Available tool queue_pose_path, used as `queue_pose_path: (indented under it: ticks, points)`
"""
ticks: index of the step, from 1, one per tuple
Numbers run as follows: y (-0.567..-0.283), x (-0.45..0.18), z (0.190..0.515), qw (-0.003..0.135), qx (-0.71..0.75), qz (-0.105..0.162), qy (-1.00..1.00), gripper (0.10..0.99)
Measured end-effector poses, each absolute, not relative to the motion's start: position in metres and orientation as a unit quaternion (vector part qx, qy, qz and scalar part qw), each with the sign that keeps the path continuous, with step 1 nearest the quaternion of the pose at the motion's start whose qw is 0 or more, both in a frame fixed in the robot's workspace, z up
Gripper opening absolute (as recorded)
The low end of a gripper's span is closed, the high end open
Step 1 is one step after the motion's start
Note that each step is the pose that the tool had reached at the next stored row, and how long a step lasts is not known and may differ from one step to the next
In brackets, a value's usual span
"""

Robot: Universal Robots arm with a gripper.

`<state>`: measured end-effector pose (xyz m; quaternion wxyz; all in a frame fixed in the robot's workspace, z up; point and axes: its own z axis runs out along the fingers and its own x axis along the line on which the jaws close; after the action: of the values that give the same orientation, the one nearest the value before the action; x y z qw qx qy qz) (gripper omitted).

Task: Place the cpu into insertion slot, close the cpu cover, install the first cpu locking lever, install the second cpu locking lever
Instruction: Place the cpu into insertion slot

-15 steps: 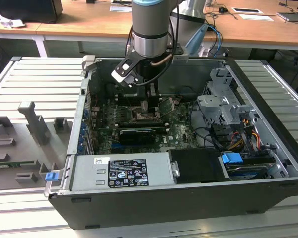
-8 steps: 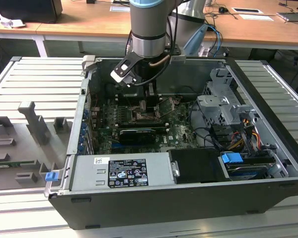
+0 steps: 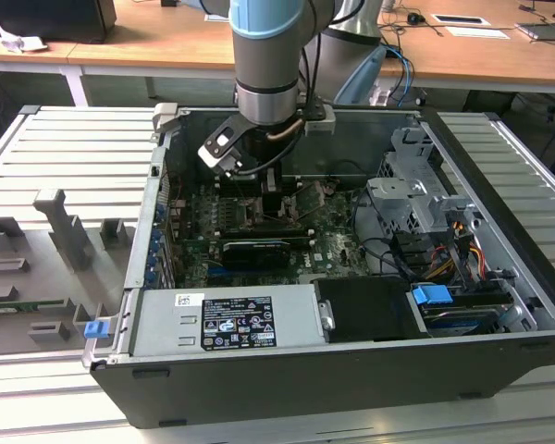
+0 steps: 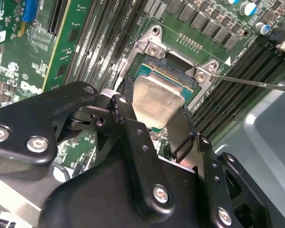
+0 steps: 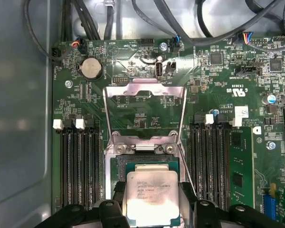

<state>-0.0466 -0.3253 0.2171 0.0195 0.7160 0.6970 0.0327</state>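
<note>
While the tool [image 5: 153, 202] is clamping the cpu [image 5: 152, 190] by 2 opposite edges, it is holding the chip just over the insertion slot [image 5: 149, 165]. The cpu cover [image 5: 118, 90] is standing open beyond, against the green motherboard [image 5: 218, 95].

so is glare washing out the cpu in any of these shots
First wrist view: yes, glare bleaches much of the face of the cpu. Second wrist view: a bright sheen on it, edges clear. Exterior view: the motherboard lies in dim shade under the arm.
</note>
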Motion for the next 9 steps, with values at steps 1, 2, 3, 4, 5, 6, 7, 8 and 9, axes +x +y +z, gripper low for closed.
queue_pose_path:
  ticks: [1,2,3,4,5,6,7,8,9]
  points:
    - [-0.3253,-0.0466,0.2168,0.020,0.716,0.033,0.697,0.525]
    - [-0.3253,-0.0465,0.2167,0.020,0.716,0.033,0.697,0.525]
    - [-0.3253,-0.0466,0.2166,0.020,0.716,0.033,0.697,0.525]
    - [-0.3253,-0.0465,0.2164,0.020,0.716,0.033,0.697,0.525]
    - [-0.3253,-0.0466,0.2163,0.020,0.716,0.033,0.697,0.525]
    - [-0.3253,-0.0466,0.2162,0.020,0.716,0.033,0.697,0.525]
    - [-0.3253,-0.0466,0.2161,0.020,0.716,0.033,0.697,0.525]
    - [-0.3253,-0.0465,0.2157,0.020,0.716,0.033,0.697,0.525]
    - [-0.3253,-0.0465,0.2153,0.020,0.716,0.033,0.697,0.525]
